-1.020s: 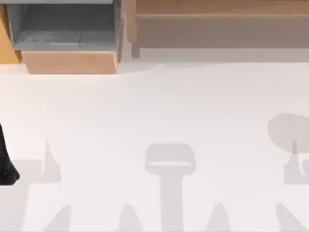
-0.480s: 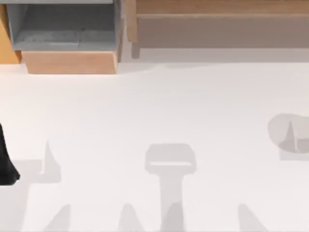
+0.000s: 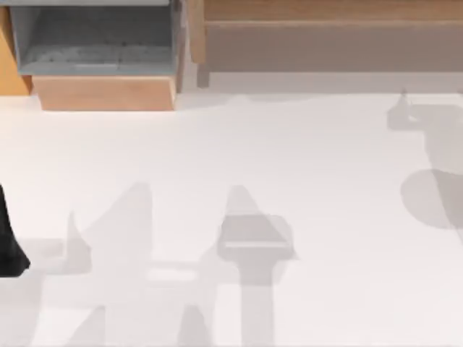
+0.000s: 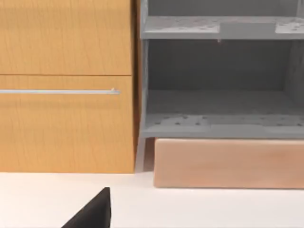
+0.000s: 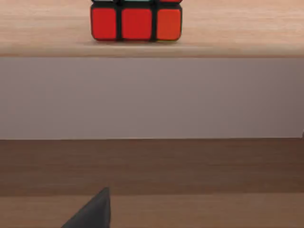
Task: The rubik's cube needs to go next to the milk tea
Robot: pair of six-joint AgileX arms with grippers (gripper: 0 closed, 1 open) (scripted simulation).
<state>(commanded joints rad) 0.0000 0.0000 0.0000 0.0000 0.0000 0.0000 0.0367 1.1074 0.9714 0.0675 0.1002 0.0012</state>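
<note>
From above, the white table (image 3: 289, 159) carries only shadows, with a grey shelf unit (image 3: 94, 43) and a wooden shelf (image 3: 325, 29) along its far edge and the left arm (image 3: 9, 246) as a dark shape at the left edge. The left wrist view faces an orange cabinet (image 4: 66, 85) beside the grey shelf unit, one dark finger (image 4: 92, 211) low in frame, and I cannot tell whether that pincer is released or clenched. The right wrist view shows the rubik's cube (image 5: 136, 21) sitting on the wooden shelf's upper board, red and orange stickers facing the camera, with what may be 1 finger (image 5: 92, 211) below it, its grip likewise impossible to tell.
</note>
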